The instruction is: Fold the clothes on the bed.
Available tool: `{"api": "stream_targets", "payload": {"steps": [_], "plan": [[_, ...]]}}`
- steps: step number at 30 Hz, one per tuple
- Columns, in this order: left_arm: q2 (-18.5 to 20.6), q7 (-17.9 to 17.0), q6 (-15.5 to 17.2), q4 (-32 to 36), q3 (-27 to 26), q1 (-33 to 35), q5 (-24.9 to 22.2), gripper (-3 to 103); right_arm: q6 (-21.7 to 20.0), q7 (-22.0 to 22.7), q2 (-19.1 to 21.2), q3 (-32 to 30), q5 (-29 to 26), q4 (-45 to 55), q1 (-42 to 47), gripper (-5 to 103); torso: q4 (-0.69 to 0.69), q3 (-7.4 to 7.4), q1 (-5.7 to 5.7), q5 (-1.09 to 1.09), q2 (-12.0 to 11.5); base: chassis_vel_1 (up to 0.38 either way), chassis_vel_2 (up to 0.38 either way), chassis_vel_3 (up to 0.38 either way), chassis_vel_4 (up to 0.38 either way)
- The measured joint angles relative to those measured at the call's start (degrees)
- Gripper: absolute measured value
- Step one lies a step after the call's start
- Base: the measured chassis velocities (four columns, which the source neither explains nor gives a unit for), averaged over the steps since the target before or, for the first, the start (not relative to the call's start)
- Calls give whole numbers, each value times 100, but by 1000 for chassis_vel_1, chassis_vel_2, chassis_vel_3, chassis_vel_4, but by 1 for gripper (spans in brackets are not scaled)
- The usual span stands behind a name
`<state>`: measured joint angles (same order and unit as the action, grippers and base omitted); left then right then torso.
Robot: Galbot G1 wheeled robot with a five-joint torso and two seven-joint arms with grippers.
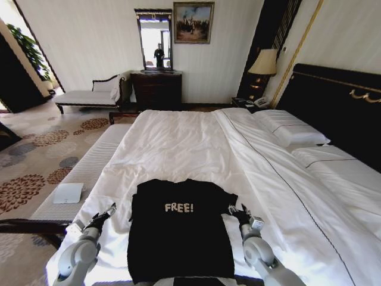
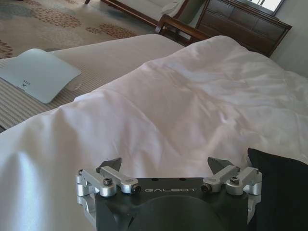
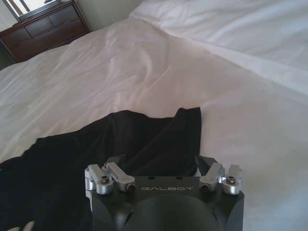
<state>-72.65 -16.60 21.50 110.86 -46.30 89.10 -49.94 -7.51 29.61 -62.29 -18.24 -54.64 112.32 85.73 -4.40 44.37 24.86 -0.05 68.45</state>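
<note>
The bed (image 1: 196, 149) stretches out ahead of me under its white duvet (image 1: 178, 143). The black T-shirt (image 1: 178, 229) lies flat on the duvet at the near edge, "FREE!" lettering up, between my two arms. My left pincer (image 2: 166, 166) hovers wide over bare duvet just beside the shirt's edge. My right pincer (image 3: 161, 163) spreads wide just over the shirt's sleeve (image 3: 185, 127).

The dark wooden dresser (image 1: 156, 89) sits against the far wall, mirror (image 1: 154, 39) right on top, a framed painting (image 1: 193, 22) just beside that. Left of the dresser there's a white-cushioned chaise (image 1: 89, 95), to its right a lit table lamp (image 1: 262, 67). Floral carpet (image 1: 41, 149) spreads out to the left.
</note>
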Motion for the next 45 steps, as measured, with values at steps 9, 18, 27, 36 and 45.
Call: {"api": "stream_targets", "payload": {"steps": [9, 18, 27, 36, 45], "plan": [[47, 0, -12, -84, -9, -20, -9, 100, -80, 107, -153, 47, -577, 28, -45, 100, 0, 0, 0, 1, 0, 0, 0, 0, 0], [87, 4, -20, -155, 0, -77, -38, 100, -83, 285, -236, 51, -417, 54, -88, 100, 0, 0, 1, 2, 0, 0, 0, 0, 0], [93, 4, -21, -204, 38, -119, -39, 100, -213, 541, -307, 14, -450, 303, 110, 100, -1, 0, 0, 1, 0, 0, 0, 0, 0], [68, -13, -6, -148, 44, -94, -19, 100, -265, 552, -393, 54, -855, 140, -98, 100, 0, 1, 2, 1, -1, 0, 0, 0, 0], [49, -21, -4, -78, -28, -26, -8, 100, -255, 526, -368, 73, -621, 207, -40, 99, 0, 0, 1, 1, 0, 0, 0, 0, 0]]}}
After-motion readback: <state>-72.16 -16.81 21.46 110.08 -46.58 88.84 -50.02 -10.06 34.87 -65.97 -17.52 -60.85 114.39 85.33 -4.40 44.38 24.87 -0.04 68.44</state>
